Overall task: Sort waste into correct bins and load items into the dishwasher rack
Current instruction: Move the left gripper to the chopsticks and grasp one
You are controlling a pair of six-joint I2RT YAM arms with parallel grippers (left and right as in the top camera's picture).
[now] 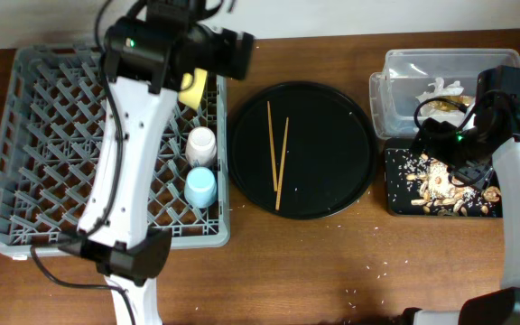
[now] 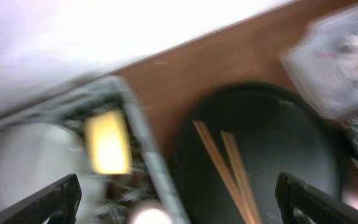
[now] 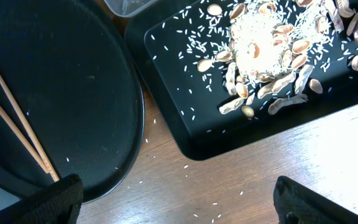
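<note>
A: State of the left claw [image 2: 178, 190]?
B: Spread wide, fingers [image 2: 48, 202] at the bottom corners, nothing between them. The view is blurred.
A: Nearest to it?
B: Two chopsticks [image 2: 225, 168], just ahead of the gap, side by side on the one round black tray [image 2: 278, 137]. Ahead and to the left, one yellow sponge [image 2: 107, 142] just inside the rim of the one dishwasher rack [image 2: 137, 124]. Further left is one pale round shape, likely the plate [image 2: 33, 158], but it's too smeared to be sure.
A: Cups?
B: Two, clear only from overhead: one white cup [image 1: 201, 144] and one light blue cup [image 1: 200, 187]. They're next to each other in the rack, back from the claw toward the arm's base.
A: Farthest?
B: One clear tub [image 2: 340, 62], far ahead and to the right, across the round tray.
A: And the right claw [image 3: 178, 186]?
B: Also parted and empty, over bare table [image 3: 229, 186] with loose white grains on it.
A: Nearest?
B: One black rectangular tray [image 3: 179, 118], its edge just ahead of the gap. On it there's one heap of food scraps [image 3: 260, 50], beige bits and grains, too many to count.
A: To the left of that claw?
B: The round tray, with the same two chopsticks on it.
A: Beyond?
B: A corner of the tub at the far edge. Overhead shows one tissue [image 1: 445, 88] and one wrapper [image 1: 441, 106] inside it.
</note>
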